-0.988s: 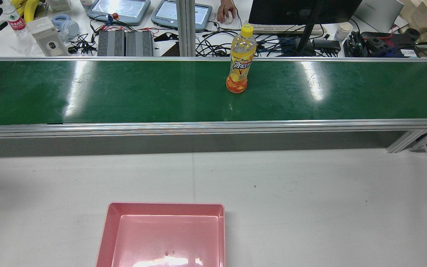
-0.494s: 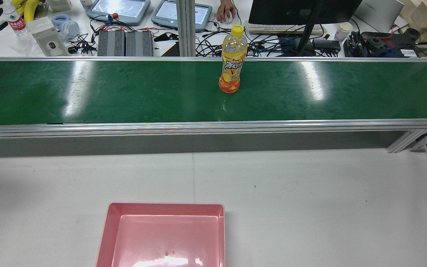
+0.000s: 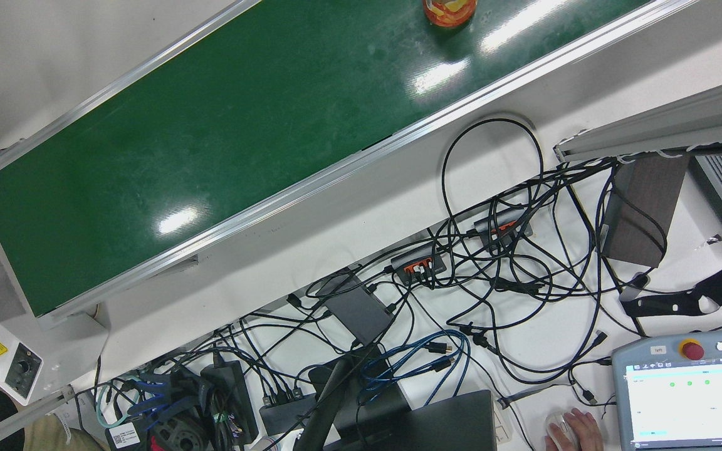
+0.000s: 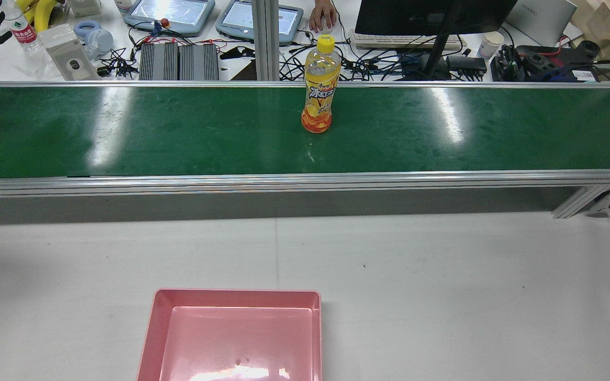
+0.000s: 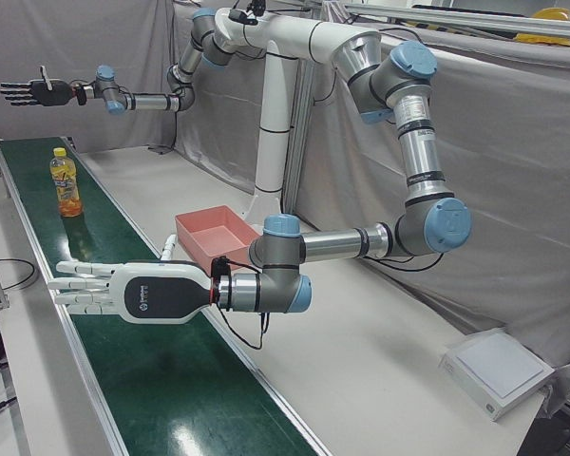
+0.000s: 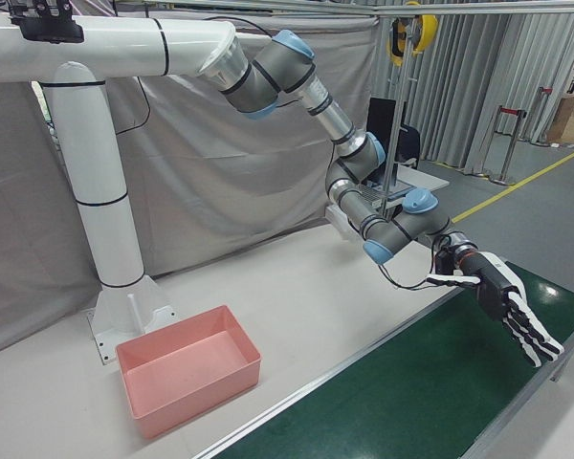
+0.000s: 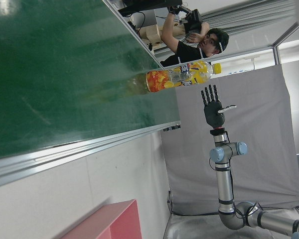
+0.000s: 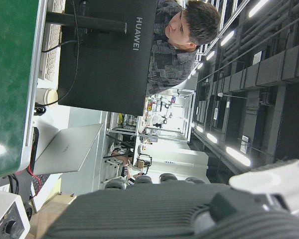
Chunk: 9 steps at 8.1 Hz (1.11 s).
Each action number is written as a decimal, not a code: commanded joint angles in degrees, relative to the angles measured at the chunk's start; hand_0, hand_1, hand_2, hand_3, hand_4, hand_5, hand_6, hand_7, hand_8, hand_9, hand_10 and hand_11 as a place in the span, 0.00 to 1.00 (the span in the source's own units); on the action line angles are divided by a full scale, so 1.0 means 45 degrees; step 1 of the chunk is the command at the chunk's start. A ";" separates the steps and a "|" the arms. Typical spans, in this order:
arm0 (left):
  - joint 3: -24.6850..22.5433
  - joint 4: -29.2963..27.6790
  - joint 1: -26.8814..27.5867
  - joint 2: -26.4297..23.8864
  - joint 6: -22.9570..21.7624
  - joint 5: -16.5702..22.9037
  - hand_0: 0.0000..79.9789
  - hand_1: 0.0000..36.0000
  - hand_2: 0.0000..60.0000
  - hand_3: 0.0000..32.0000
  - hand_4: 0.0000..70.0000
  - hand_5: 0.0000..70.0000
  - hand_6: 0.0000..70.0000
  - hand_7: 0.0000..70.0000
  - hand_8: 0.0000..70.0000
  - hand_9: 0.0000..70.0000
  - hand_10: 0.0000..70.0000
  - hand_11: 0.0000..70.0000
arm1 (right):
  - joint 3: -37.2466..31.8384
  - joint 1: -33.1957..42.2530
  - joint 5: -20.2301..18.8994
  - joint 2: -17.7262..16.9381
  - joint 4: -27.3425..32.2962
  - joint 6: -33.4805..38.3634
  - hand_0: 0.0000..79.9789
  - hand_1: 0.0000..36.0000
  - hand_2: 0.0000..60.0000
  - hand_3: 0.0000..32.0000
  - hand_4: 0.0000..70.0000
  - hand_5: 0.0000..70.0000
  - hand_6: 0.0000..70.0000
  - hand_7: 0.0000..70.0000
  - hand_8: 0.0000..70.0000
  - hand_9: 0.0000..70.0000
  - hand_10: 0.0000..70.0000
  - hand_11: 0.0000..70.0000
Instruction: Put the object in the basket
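An orange drink bottle [image 4: 318,90] with a yellow cap stands upright on the green conveyor belt [image 4: 178,132]; its base shows at the top edge of the front view [image 3: 449,7]. In the left-front view the bottle [image 5: 66,182] stands between the two hands. My left hand [image 5: 123,290] hovers low over the belt's near stretch, open, fingers stretched across the belt toward the desk. My right hand [image 5: 28,92] is raised beyond the bottle, open with fingers spread, also visible over the belt [image 6: 507,311]. The pink basket [image 4: 236,292] sits empty on the white table, apart from both hands.
Beyond the belt lies a cluttered desk with teach pendants [image 4: 170,13], a monitor, cables and a person's hand [image 4: 323,16] on a mouse. A control box [image 3: 13,363] marks the belt's end. The white pedestal [image 6: 105,191] stands behind the basket [image 6: 187,368].
The bottle has travelled leftward along the belt in the rear view, still upright. The basket has not moved.
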 commanded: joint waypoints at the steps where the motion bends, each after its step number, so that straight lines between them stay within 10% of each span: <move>1: 0.0002 -0.0006 0.0001 0.0007 0.0000 -0.0024 0.70 0.11 0.00 0.12 0.08 0.09 0.00 0.00 0.00 0.00 0.08 0.14 | -0.0003 0.0017 0.0000 0.0000 -0.0010 0.0000 0.00 0.00 0.00 0.00 0.00 0.00 0.00 0.00 0.00 0.00 0.00 0.00; 9: 0.0040 -0.0064 0.0001 0.0007 0.0020 -0.0044 0.67 0.02 0.00 0.12 0.09 0.11 0.00 0.00 0.04 0.04 0.04 0.07 | -0.0003 0.0017 0.0000 0.0000 0.0009 0.0000 0.00 0.00 0.00 0.00 0.00 0.00 0.00 0.00 0.00 0.00 0.00 0.00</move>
